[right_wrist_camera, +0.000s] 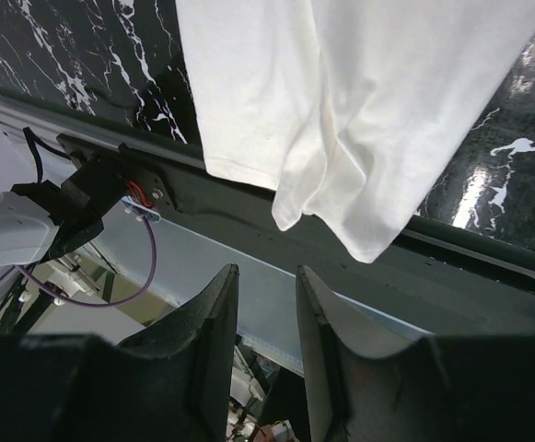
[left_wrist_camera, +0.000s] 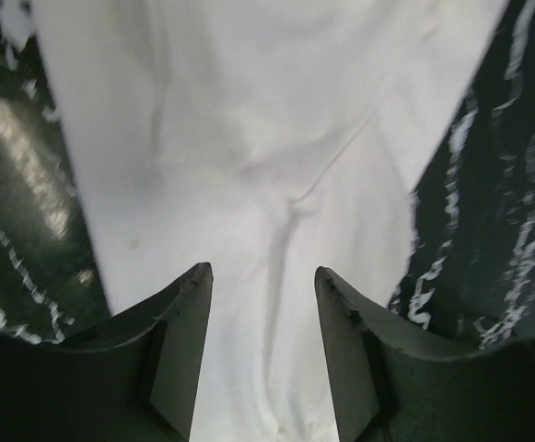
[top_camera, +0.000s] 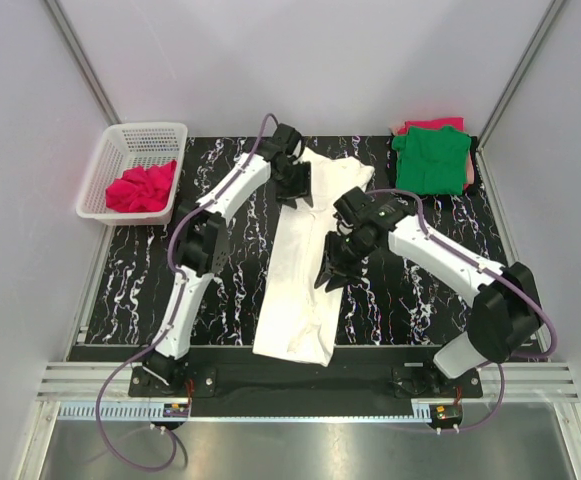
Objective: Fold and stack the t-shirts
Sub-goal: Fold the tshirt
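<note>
A: Left gripper (left_wrist_camera: 262,272) – how does it stand?
B: Jaws wide, empty, low over the long white cotton t-shirt (top_camera: 295,300) on the black marbled table (top_camera: 140,270). Right gripper (right_wrist_camera: 266,269) – a narrow gap, empty, at the shirt's right edge.
A: Around them?
B: White plastic basket (top_camera: 96,175) far left holding a crumpled pinkish-red shirt (top_camera: 140,188); folded green shirt (top_camera: 432,160) far right.
A: The white one?
B: A narrow strip, its hem overhanging the near edge. Whether any finger touches the cloth, I cannot tell.

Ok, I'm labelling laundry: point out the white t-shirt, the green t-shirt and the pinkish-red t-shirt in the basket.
white t-shirt (top_camera: 295,300), top external view, lower body panel.
green t-shirt (top_camera: 432,160), top external view, middle of folded top.
pinkish-red t-shirt (top_camera: 142,188), top external view, centre of the heap.
</note>
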Controlling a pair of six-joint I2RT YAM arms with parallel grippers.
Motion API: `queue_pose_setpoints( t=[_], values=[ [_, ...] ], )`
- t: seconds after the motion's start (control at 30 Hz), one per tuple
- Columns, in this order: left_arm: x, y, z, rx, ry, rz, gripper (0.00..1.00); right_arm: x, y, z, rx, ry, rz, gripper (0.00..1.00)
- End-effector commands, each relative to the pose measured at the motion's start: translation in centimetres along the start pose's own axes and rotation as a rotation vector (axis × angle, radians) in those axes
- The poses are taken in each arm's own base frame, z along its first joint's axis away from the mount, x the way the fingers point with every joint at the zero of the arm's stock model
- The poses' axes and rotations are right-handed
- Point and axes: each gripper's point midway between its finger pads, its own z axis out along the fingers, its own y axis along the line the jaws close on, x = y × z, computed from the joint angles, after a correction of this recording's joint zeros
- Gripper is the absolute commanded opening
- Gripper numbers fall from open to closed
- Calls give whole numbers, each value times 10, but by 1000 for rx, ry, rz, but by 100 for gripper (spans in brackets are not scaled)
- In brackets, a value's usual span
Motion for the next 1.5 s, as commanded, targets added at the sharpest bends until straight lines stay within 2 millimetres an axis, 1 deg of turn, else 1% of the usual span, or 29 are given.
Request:
queue_pose_setpoints(
  t=[0.0,0.03,0.07,0.1,0.17,0.23,0.27,0.4,0.5,0.67,0.73,0.77,0.8,0.87,1.07,1.17,1.23,1.3,1.33,1.37,1.43,1.47],
  values=[
    [-52,-58,-21,219,-145,-37,55,18,8,6,-42,4,-9,38],
    [-56,-62,-21,242,-151,-43,56,24,2,13,-29,22,-6,38],
    [-59,-63,-10,255,-149,-70,56,28,2,17,-27,34,-1,38],
    [-65,-70,-13,283,-165,-74,56,38,5,20,-29,50,-23,38],
    [-72,-70,-3,313,-172,-108,56,46,3,27,-13,70,-18,38],
    [-68,-65,10,303,-152,-119,56,56,1,34,6,93,-25,38],
    [-66,-61,18,294,-142,-121,56,57,0,36,16,91,-28,39],
    [-65,-50,33,272,-139,-115,56,64,-5,47,42,114,-37,39],
    [-71,-42,40,271,-150,-121,56,67,-11,56,60,124,-38,39],
    [-76,-25,59,256,-152,-148,55,68,-21,67,100,141,-31,39],
    [-75,-22,65,250,-149,-152,54,69,-28,73,131,155,-21,39],
    [-73,-17,72,244,-141,-157,54,70,-30,76,143,166,-18,39],
    [-72,-16,75,243,-136,-158,54,71,-35,82,165,182,-10,39],
    [-67,-11,84,235,-122,-157,53,70,-39,87,187,190,-12,38],
    [-62,0,95,206,-105,-158,51,62,-40,105,231,205,-14,35],
    [-60,7,97,190,-98,-162,50,61,-42,117,262,221,-15,34],
    [-58,11,97,164,-96,-160,49,58,-41,121,269,214,-27,34],
    [-56,16,98,141,-93,-155,45,58,-44,126,286,221,-27,16],
    [-52,19,99,126,-82,-160,41,58,-47,128,295,225,-29,10],
    [-52,22,99,112,-84,-161,34,59,-51,132,309,234,-22,0],
    [-46,27,99,86,-70,-155,28,61,-56,134,323,243,-18,0],
    [-46,31,99,63,-73,-151,21,63,-60,135,335,251,-14,0]
  ],
)
